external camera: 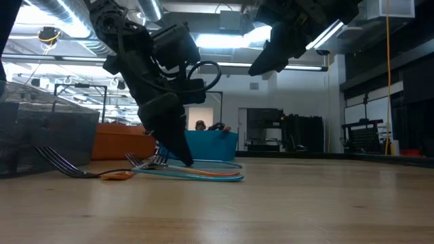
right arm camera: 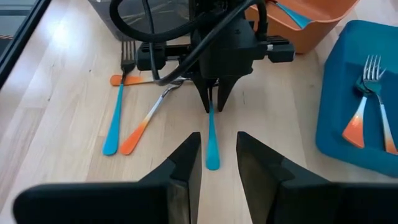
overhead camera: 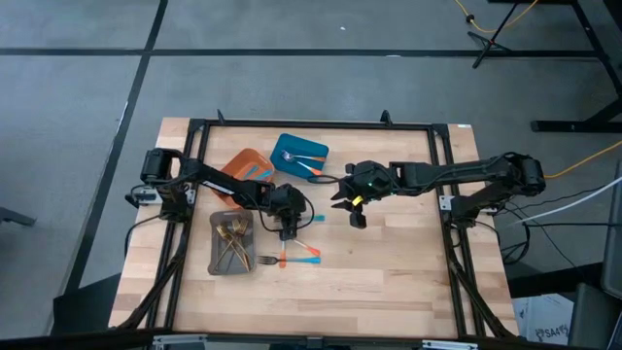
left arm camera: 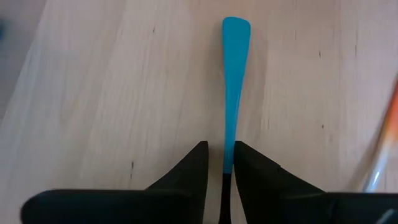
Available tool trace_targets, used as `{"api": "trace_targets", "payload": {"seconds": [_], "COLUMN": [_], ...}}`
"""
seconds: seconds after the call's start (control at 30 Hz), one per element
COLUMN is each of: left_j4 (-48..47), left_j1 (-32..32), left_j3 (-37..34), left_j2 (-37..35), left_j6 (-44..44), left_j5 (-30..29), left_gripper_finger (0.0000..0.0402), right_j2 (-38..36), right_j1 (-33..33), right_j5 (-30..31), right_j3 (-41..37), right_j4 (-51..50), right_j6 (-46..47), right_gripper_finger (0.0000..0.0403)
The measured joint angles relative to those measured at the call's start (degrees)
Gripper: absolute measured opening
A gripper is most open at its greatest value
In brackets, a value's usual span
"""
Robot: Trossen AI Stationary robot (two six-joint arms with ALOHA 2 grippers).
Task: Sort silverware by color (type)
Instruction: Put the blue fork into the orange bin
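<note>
A blue-handled piece of silverware (right arm camera: 212, 146) lies flat on the wooden table near its middle. Its head is hidden under my left gripper (left arm camera: 221, 155). That gripper (overhead camera: 289, 231) points steeply down and is open. Its fingertips stand close on either side of the handle's inner end (left arm camera: 227, 163), and a sliver of table shows beside the handle. My right gripper (right arm camera: 219, 135) hangs open and empty above the handle's free end, right of the left one (overhead camera: 352, 212). More blue- and orange-handled silverware (right arm camera: 124, 118) lies toward the near edge.
The blue tray (overhead camera: 299, 156) at the far middle holds an orange-handled fork and an orange-handled spoon. The orange tray (overhead camera: 248, 167) stands to its left with a blue-handled piece (right arm camera: 292, 12) in it. The grey tray (overhead camera: 216, 255) at the left holds gold pieces (overhead camera: 233, 243). Bare wood lies toward the near right.
</note>
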Motion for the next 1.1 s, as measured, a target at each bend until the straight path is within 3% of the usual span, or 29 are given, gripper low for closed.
{"api": "trace_targets", "payload": {"seconds": [0.3, 0.57, 0.87, 1.1], "left_j4": [0.52, -0.57, -4.0, -18.01], "left_j1": [0.02, 0.04, 2.37, 7.61], "left_j3": [-0.07, -0.34, 0.3, 0.39], "left_j2": [0.09, -2.54, -14.66, -26.68], "left_j6": [-0.02, -0.05, -0.03, 2.85], "left_j5": [-0.68, -0.14, -0.24, -4.23], "left_gripper_finger": [0.0014, 0.0007, 0.0008, 0.0008], "right_j2": [0.0, 0.0, 0.0, 0.0], "right_j1": [0.0, 0.0, 0.0, 0.0], "right_j5": [-0.04, -0.02, -0.02, -0.02], "right_j3": [0.0, 0.0, 0.0, 0.0], "right_j4": [0.01, 0.01, 0.09, 0.12], "right_j6": [0.0, 0.0, 0.0, 0.0], "right_gripper_finger": [0.0092, 0.0092, 0.0092, 0.0092]}}
